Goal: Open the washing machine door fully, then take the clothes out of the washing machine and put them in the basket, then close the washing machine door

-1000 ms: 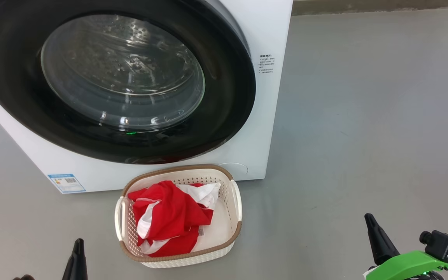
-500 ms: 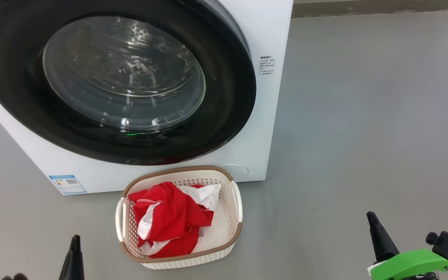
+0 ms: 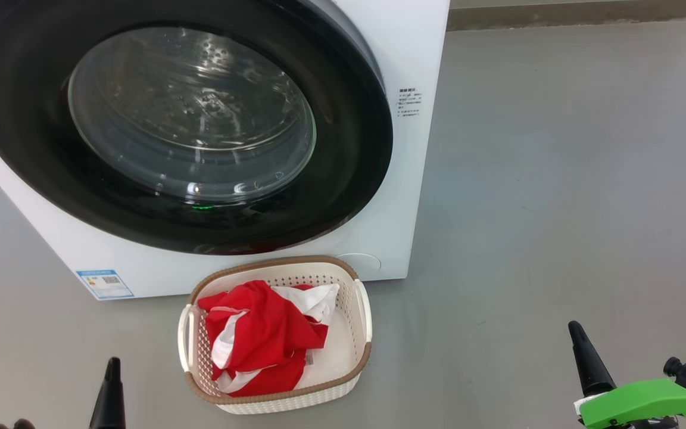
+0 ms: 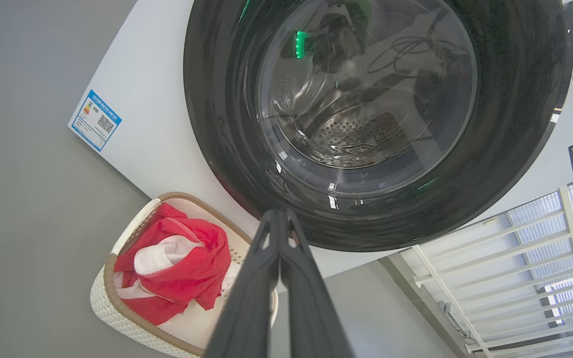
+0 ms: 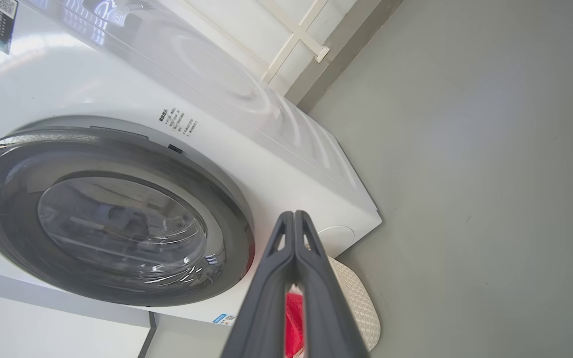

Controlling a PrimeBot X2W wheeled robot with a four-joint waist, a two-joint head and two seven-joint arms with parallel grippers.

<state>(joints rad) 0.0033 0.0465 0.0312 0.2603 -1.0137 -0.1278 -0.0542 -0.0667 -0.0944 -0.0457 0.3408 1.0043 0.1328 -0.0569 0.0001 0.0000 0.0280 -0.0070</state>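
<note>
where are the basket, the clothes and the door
basket (image 3: 271, 261), head view, far brown rim
clothes (image 3: 265, 333), head view, middle of the red fabric
door (image 3: 191, 125), head view, centre of the glass window

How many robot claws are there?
2. The left gripper is at the head view's lower left, beside the basket; the right gripper is at its lower right. Both are shut.

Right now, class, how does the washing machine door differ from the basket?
The washing machine door is round with a glossy black rim; the basket is a cream rounded rectangle, brown-rimmed. The door stands upright, shut; the basket sits open-topped on the floor. Through the door's glass the drum looks empty; the basket holds the red clothes.
</note>
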